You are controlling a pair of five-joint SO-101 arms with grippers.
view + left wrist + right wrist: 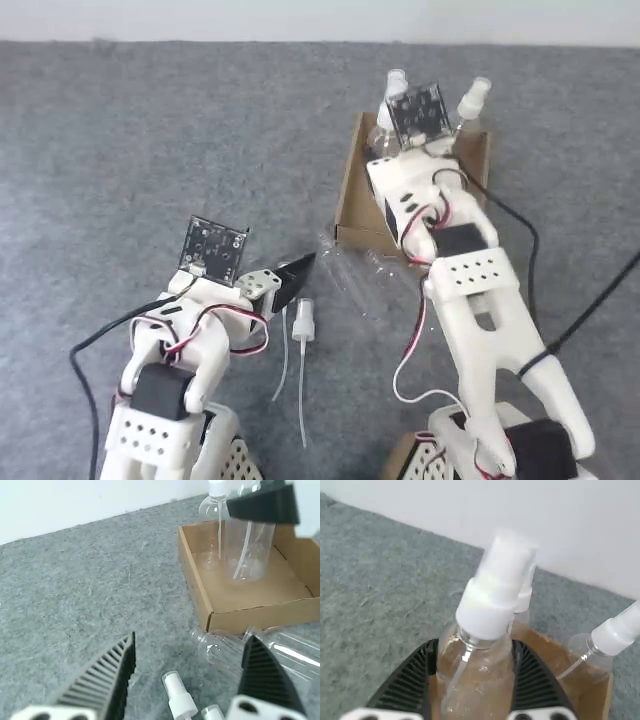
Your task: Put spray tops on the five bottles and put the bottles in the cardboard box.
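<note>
- The right gripper [474, 655] is pinching a capped bottle [470, 690] upright over the cardboard box [349, 180].
- Another capped bottle [600, 642] is standing in the box.
- The left gripper [191, 639], the nearer arm's, is hovering with jaws spread.
- A loose spray top [303, 322] is lying just ahead of it, its tube pointing back toward the arm bases.
- An uncapped bottle [225, 652], possibly two, is lying on its side against the box front.
</note>
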